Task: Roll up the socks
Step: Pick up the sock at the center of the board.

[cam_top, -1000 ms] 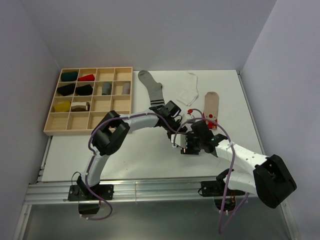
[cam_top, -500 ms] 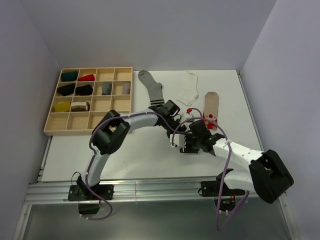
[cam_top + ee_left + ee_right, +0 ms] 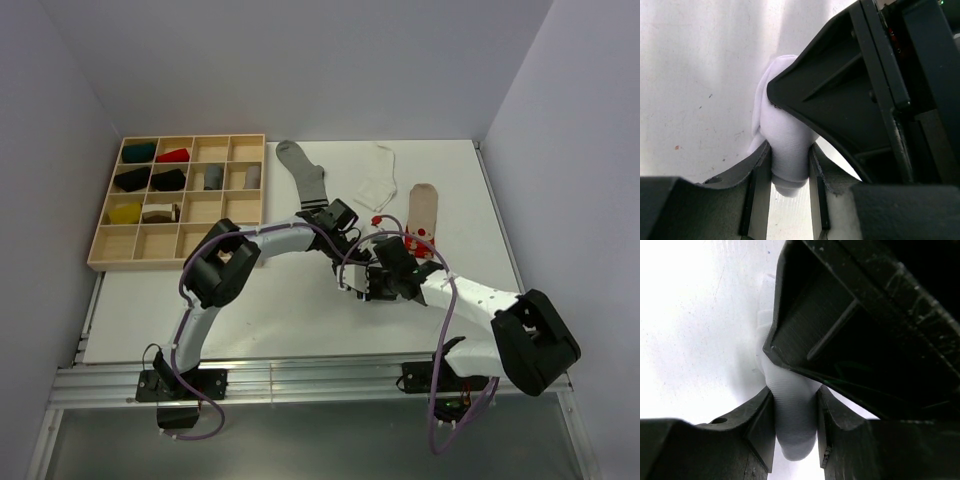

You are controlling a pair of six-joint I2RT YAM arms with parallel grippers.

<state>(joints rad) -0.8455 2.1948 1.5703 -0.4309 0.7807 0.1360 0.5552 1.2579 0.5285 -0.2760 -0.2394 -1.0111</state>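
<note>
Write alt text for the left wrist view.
A bunched white sock is pinched between the jaws of the left gripper above a white table. The other arm's black finger touches the same fabric from the upper right, filling that side of the frame.

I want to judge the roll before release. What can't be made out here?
Top view: both wrists hide the white fabric that the left gripper and right gripper pinch.
Left wrist view: the right gripper's body covers the fabric's far part; whether it is rolled is unclear.
Right wrist view: glare bleaches the table.
Top view, wooden tray items: too small.
</note>
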